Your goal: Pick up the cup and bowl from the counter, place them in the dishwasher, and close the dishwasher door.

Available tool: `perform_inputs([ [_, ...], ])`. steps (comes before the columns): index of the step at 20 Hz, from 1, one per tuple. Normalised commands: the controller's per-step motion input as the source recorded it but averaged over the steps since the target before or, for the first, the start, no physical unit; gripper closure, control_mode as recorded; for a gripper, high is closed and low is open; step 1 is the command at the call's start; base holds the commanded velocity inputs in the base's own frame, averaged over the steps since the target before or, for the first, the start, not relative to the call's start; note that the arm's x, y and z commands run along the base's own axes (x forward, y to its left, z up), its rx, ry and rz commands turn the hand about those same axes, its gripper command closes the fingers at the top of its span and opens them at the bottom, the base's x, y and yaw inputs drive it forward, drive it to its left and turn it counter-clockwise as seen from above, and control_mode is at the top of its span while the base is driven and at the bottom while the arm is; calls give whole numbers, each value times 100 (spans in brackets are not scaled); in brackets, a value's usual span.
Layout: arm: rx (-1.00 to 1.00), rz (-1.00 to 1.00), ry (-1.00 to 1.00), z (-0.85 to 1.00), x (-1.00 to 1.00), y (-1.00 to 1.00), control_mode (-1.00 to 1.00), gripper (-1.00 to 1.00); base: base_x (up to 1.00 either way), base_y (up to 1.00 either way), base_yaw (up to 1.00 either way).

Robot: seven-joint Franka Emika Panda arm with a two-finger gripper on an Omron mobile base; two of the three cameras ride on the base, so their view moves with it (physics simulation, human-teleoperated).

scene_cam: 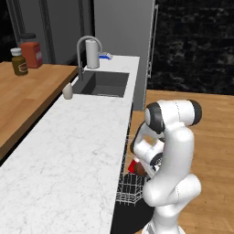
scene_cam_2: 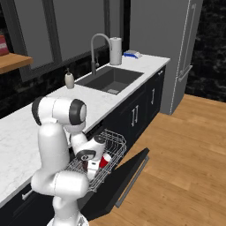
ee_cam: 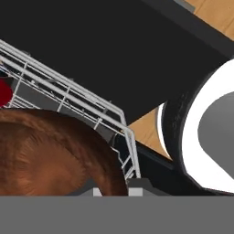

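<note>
- Dark kitchen; I see the marble worktop (scene_cam: 68, 155) bare of both dishes.
- Below it the dishwasher door (scene_cam_2: 128, 176) hangs open, the dishwasher (scene_cam_2: 112, 152) rack pulled out.
- My pincer (scene_cam_2: 93, 167), clenched on the bowl (ee_cam: 50, 155), hovers low over the rack.
- That bowl looks rigid, light, glossy; I'd judge the rim the safest hold.
- The cup (scene_cam_2: 104, 161) already lies in the rack.

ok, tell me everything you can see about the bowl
The bowl is round and brown with a streaky, wood-like surface. In the hand view its curved side looms right at the gripper, just above the white wire rack of the open dishwasher. The left base view shows a brown sliver of it under the hand, beside the red cup. The gripper looks shut on it; its rim and inside are in view.
</note>
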Motion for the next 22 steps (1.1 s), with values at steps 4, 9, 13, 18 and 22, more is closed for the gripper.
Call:
perform_inputs([
  [4,14,0,6,-37,46,30,-100,100,0,0,0],
  [9,12,0,10,-53,39,21,-100,100,0,0,0],
  [13,11,0,7,-37,49,18,-100,100,0,0,0],
  [18,9,-1,4,-14,58,5,-100,100,0,0,0],
  [22,4,-6,11,-24,57,0,-100,100,0,0,0],
])
